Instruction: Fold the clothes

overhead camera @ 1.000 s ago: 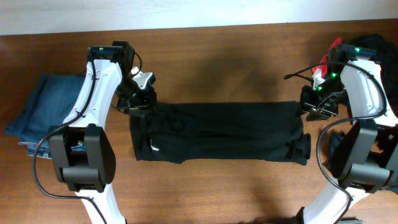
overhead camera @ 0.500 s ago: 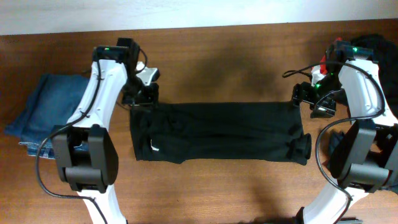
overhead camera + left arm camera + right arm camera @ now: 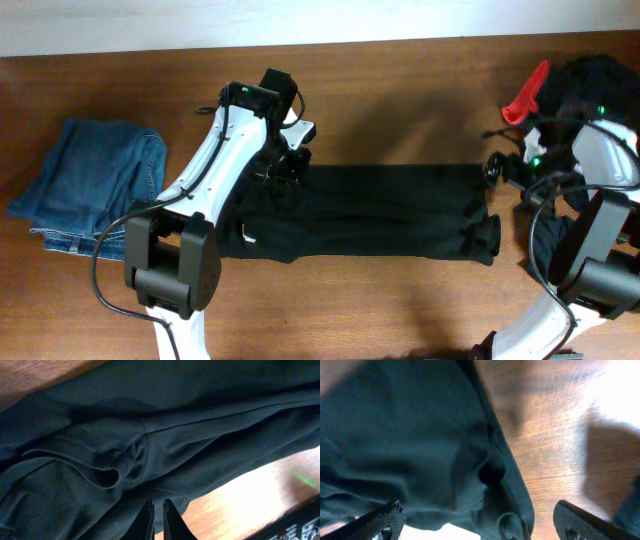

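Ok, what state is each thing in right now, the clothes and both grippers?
black shirt: folded into a long band, lying flat.
jeans: loosely folded, lying apart.
dark clothes pile: heaped, unfolded.
left gripper: shut, over the shirt.
right gripper: open, at the shirt's right edge.

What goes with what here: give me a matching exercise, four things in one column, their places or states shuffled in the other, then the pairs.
1 blue jeans
2 black garment
3 red object
4 right hand

A open, at the garment's right end
B far left of the table
C top right, beside a dark pile
D stretched across the table's middle

Pairs: 1-B, 2-D, 3-C, 4-A
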Robot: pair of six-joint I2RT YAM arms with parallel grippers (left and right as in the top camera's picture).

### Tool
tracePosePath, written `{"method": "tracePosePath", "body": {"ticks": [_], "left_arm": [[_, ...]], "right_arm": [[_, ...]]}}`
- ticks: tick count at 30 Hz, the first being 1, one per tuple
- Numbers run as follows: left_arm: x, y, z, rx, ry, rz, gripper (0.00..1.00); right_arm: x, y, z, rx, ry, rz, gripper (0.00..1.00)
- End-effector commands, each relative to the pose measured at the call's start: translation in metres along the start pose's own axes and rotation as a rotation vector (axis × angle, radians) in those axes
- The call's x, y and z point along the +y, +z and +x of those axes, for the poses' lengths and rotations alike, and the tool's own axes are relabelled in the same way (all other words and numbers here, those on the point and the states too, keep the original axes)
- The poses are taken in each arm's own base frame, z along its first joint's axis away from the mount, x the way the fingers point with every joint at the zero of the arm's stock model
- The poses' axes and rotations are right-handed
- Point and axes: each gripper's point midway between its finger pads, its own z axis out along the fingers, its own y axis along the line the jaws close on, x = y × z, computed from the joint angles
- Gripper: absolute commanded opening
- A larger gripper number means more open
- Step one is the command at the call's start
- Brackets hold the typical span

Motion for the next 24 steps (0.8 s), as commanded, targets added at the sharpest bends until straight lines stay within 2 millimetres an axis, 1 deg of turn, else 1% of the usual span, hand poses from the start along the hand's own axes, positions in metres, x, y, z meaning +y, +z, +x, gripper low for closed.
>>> {"method": "tracePosePath", "body": {"ticks": [1,2,6,9,11,12,13,16,17,19,22,24], "left_arm": [[0.002,-0.019,-0.003,-0.048,-0.019,-0.027,0.08],[0.002,-0.022,-0.003,-0.057,-0.018,-0.027,0.08],[-0.001,-0.034,-0.004,-0.096,-0.007,-0.032,0.08],[-0.001,-0.042,-0.006,-0.122,-0.001,-0.045,0.08],[0.001,-0.043,-0.006,-0.128,-0.001,-0.058,0.08],[0.001,-0.043,-0.006,-0.128,-0.001,-0.058,0.08],[0.001,-0.043,-0.006,-0.128,0.000,-0.058,0.08],[0.001,-0.044,-0.007,-0.129,0.007,-0.060,0.08],[0.002,-0.044,-0.007,-0.129,0.007,-0.064,0.08],[0.003,-0.044,-0.007,-0.129,0.006,-0.071,0.08],[0.004,-0.044,-0.007,-0.129,0.006,-0.075,0.08],[0.004,-0.044,-0.007,-0.129,0.006,-0.075,0.08]], "right_arm": [[0.001,0.009,0.008,-0.003,-0.015,-0.060,0.99],[-0.001,0.015,0.009,-0.005,-0.012,-0.070,0.99],[0.005,0.029,0.015,-0.001,-0.038,-0.130,0.99],[0.000,0.043,0.023,0.021,-0.029,-0.132,0.99],[-0.003,0.051,0.029,0.043,-0.019,-0.131,0.99],[-0.006,0.060,0.037,0.079,-0.004,-0.133,0.99],[-0.007,0.065,0.041,0.097,0.003,-0.134,0.99],[-0.005,0.078,0.049,0.122,0.016,-0.173,1.00],[-0.003,0.082,0.050,0.119,0.016,-0.191,0.98],[-0.001,0.087,0.052,0.113,0.016,-0.214,0.91],[-0.002,0.091,0.057,0.121,0.019,-0.215,0.69],[-0.003,0.091,0.057,0.121,0.019,-0.213,0.58]]}}
